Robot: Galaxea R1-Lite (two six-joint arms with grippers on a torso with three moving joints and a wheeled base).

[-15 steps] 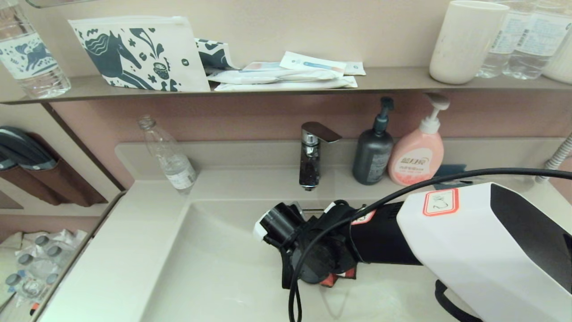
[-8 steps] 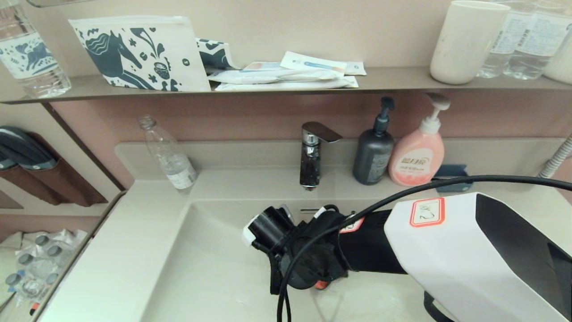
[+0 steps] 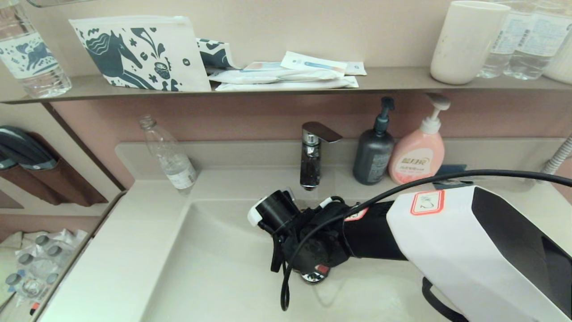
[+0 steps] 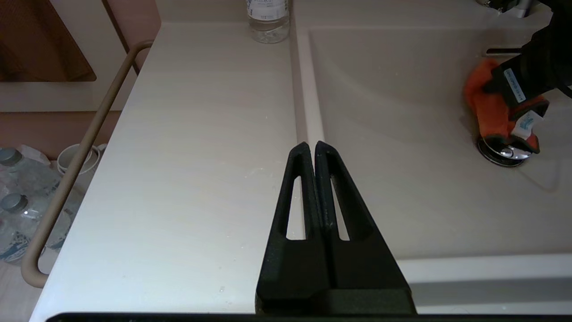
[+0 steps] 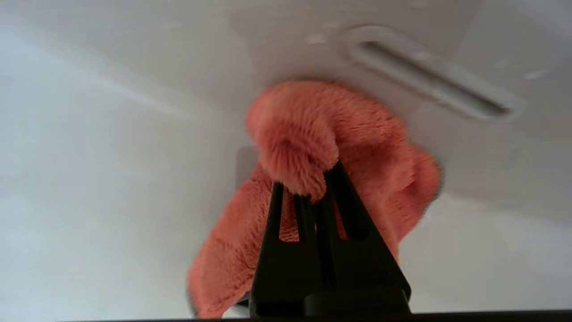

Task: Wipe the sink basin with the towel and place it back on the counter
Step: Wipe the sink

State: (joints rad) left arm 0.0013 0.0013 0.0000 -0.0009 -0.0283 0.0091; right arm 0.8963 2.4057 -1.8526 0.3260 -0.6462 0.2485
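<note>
My right gripper (image 5: 308, 185) is shut on the orange-red fluffy towel (image 5: 339, 147), low inside the off-white sink basin (image 3: 210, 268). The towel rests near the basin's back wall, just below the overflow slot (image 5: 429, 91). In the head view my wrist hides most of it; only a red scrap of the towel (image 3: 322, 269) shows above the chrome drain plug (image 3: 313, 278). The left wrist view shows the towel (image 4: 489, 107) bunched over the drain plug (image 4: 502, 153). My left gripper (image 4: 311, 145) is shut and empty, parked over the counter (image 4: 201, 156) by the basin's left rim.
The faucet (image 3: 311, 154) stands right behind my right wrist. A clear bottle (image 3: 167, 154) stands at the counter's back left; a dark pump bottle (image 3: 373, 152) and a pink soap bottle (image 3: 418, 156) stand at the back right. A rail (image 4: 71, 165) runs along the counter's left side.
My right arm swept the towel left and then back toward the faucet. The drain plug, covered before, now shows below the wrist. The left arm has not moved.
</note>
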